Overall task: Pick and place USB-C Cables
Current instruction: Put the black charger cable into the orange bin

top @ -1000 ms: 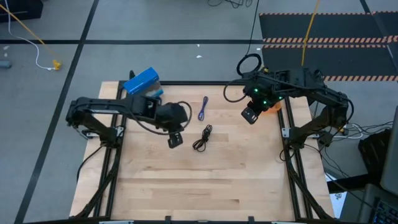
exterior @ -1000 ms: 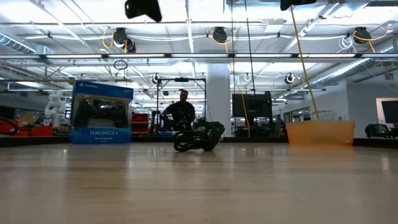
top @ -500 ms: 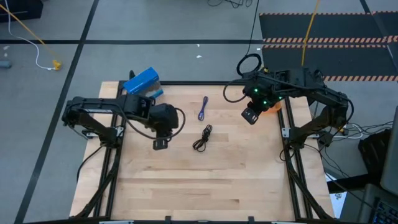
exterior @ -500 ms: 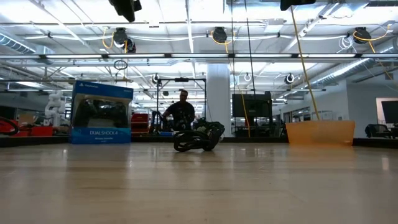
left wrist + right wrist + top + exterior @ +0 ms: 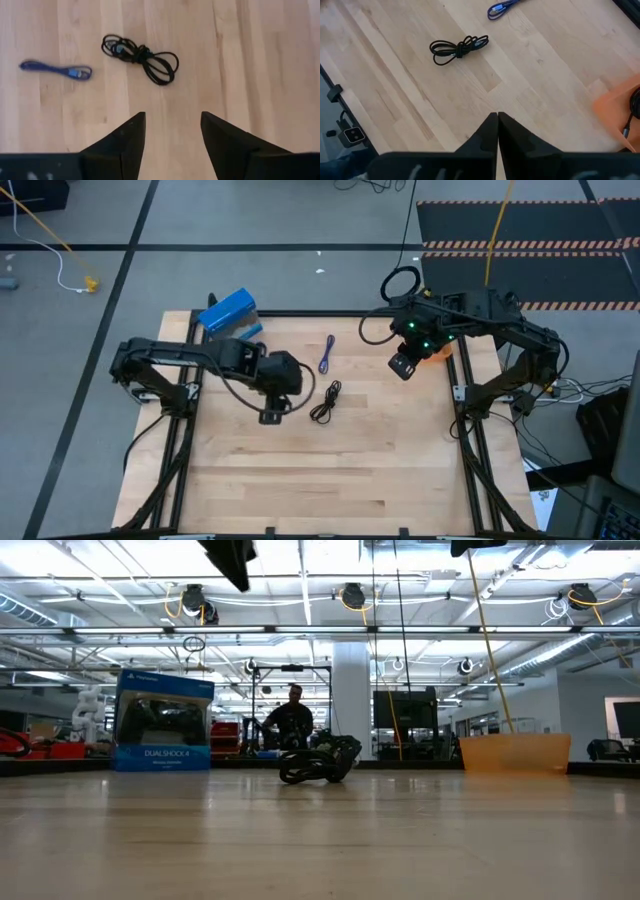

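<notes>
Above the wooden table (image 5: 330, 470), your left gripper (image 5: 271, 416) hangs with fingers partly spread, just beside the black cable (image 5: 326, 401) lying mid-table. Your right gripper (image 5: 400, 367), fingers pressed together, waits well apart; the purple-blue cable (image 5: 327, 354) rests between them.

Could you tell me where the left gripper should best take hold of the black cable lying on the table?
Probably at the knotted middle of the black cable, coming straight down from above. It lies flat on the table, with thin loops fanning out to both ends, so the waist is the thickest part. The left gripper is open, apart from the cable, the purple cable lying clear of it.
</notes>
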